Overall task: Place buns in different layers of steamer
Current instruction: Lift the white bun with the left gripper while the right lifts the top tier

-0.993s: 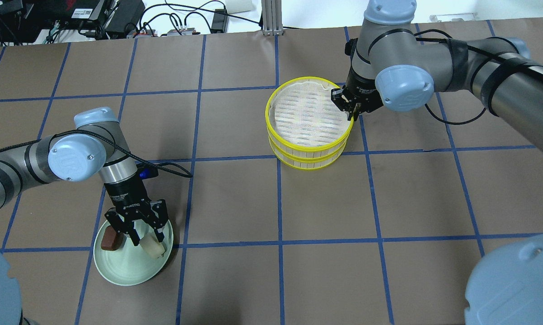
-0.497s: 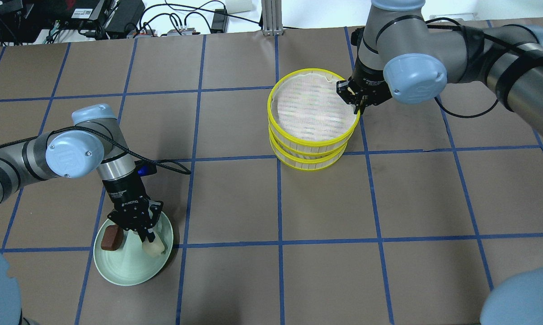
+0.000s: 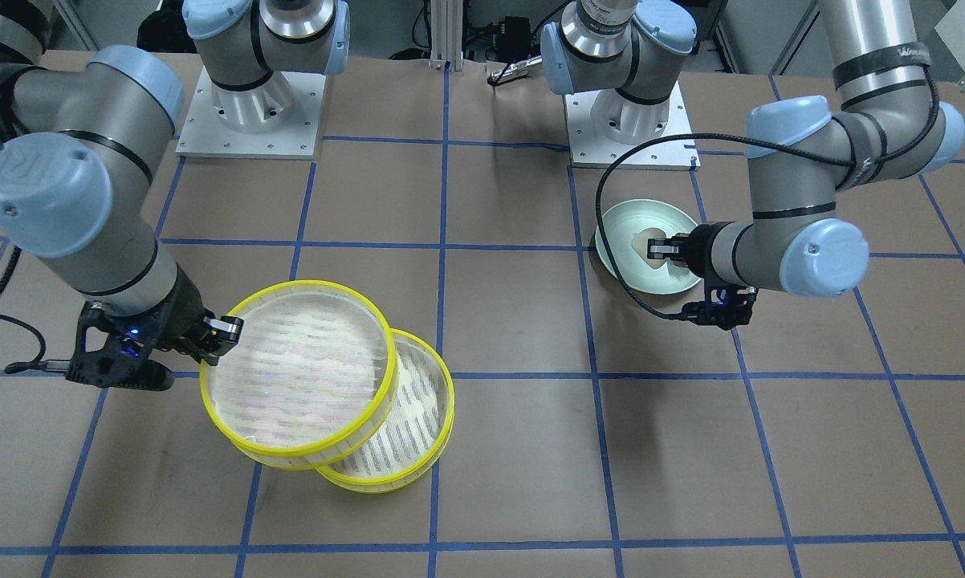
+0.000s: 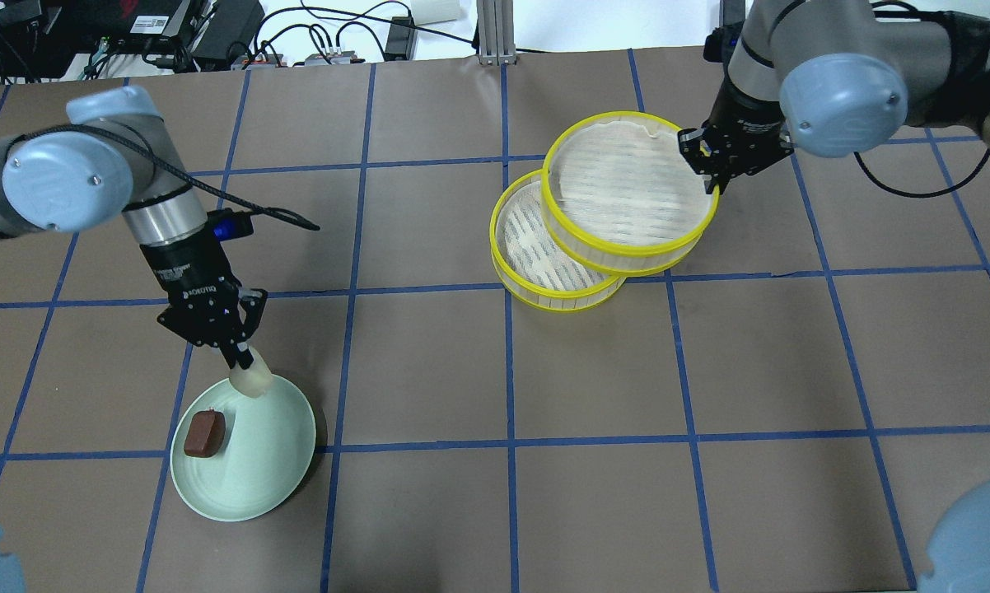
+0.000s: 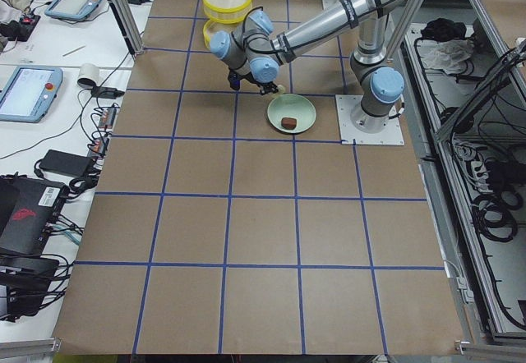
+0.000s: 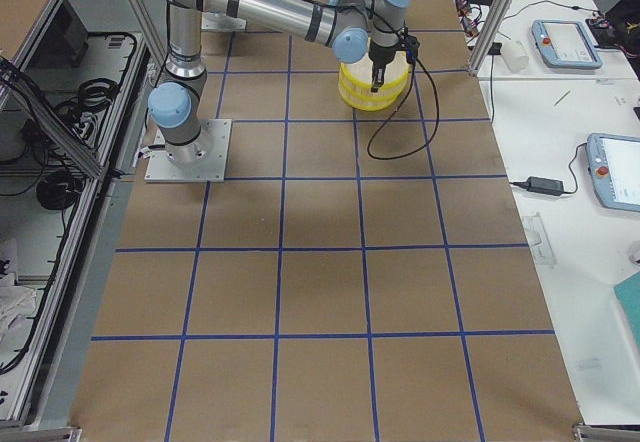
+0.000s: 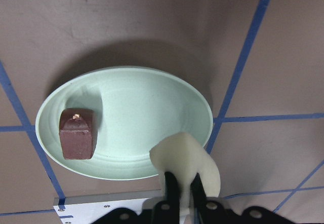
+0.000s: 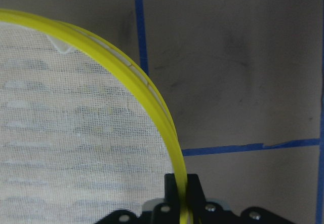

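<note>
My left gripper (image 4: 240, 356) is shut on the pale cream bun (image 4: 253, 381) and holds it above the far rim of the pale green plate (image 4: 248, 486). The wrist view shows the cream bun (image 7: 185, 163) pinched between the fingers. The dark reddish-brown bun (image 4: 204, 433) lies on the plate's left side (image 7: 77, 134). My right gripper (image 4: 712, 175) is shut on the yellow rim (image 8: 147, 92) of the top steamer tray (image 4: 627, 189). It holds that tray lifted and shifted right, partly over the lower tray (image 4: 528, 243), which stands on the table. Both trays are empty.
The brown table has a blue tape grid. Cables and electronics (image 4: 174, 33) lie beyond its far edge. The arm bases (image 3: 250, 120) stand at the robot's side. The plate is at the near left and the steamer at the far centre-right.
The left gripper closed on the cream bun and lifted it off the plate, moving away from the robot. The right gripper raised the top tray and carried it right, uncovering part of the lower tray.
</note>
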